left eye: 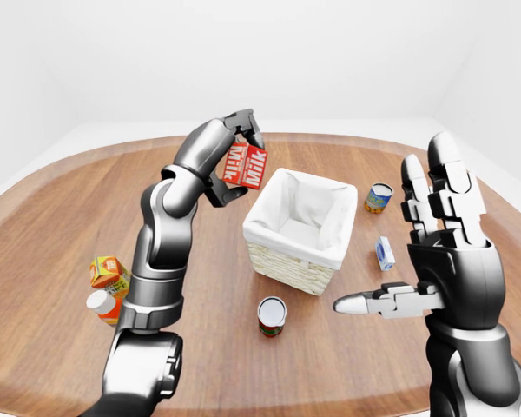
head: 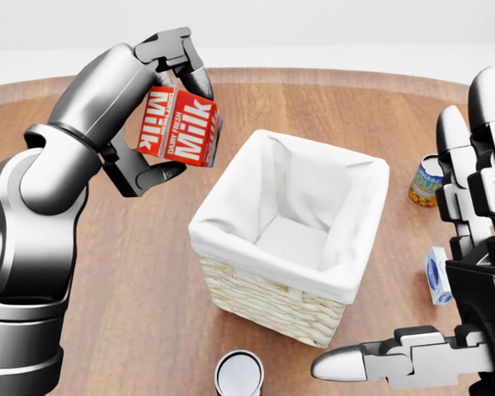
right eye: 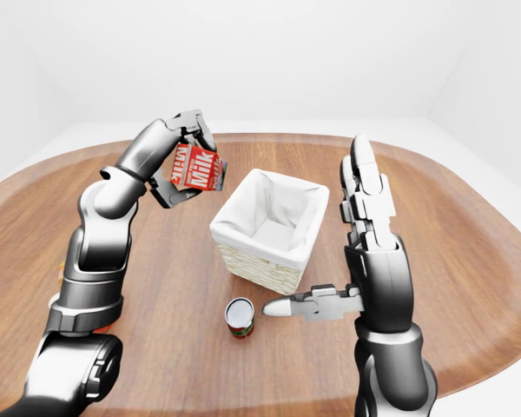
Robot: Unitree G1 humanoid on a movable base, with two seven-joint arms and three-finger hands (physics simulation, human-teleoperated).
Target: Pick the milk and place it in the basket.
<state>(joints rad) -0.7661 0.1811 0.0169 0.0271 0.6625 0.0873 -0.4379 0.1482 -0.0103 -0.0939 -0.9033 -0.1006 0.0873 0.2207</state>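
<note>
- The basket [head: 272,297], woven wicker with a white cloth liner folded over its rim, stands at the centre of the head view on the wooden table [head: 132,289]. Nothing shows inside it but the liner.
- The milk [head: 180,128] is a red carton with white lettering, held in the air in the upper left of the head view, just to the left of the basket's upper-left corner and apart from the rim.
- The carton is tilted: its long axis runs steeply from lower left up to upper right, the lettering slanted the same way. Which end is the top I cannot tell.
- The left hand [head: 161,107] has its fingers closed round the carton, two over the upper edge and the thumb under the lower one.
- The right hand [head: 470,247] stands at the right edge of the head view with its fingers spread straight up and its thumb pointing left; it holds nothing.
- A tin [head: 239,373] stands below the basket at the bottom edge.
- A yellow can [head: 426,180] and a small blue-and-white carton [head: 436,275] stand right of the basket, partly behind the right hand.
- In the left-eye view an orange carton [left eye: 108,273] and a white-capped bottle [left eye: 103,305] sit at middle left, beside the left arm.
</note>
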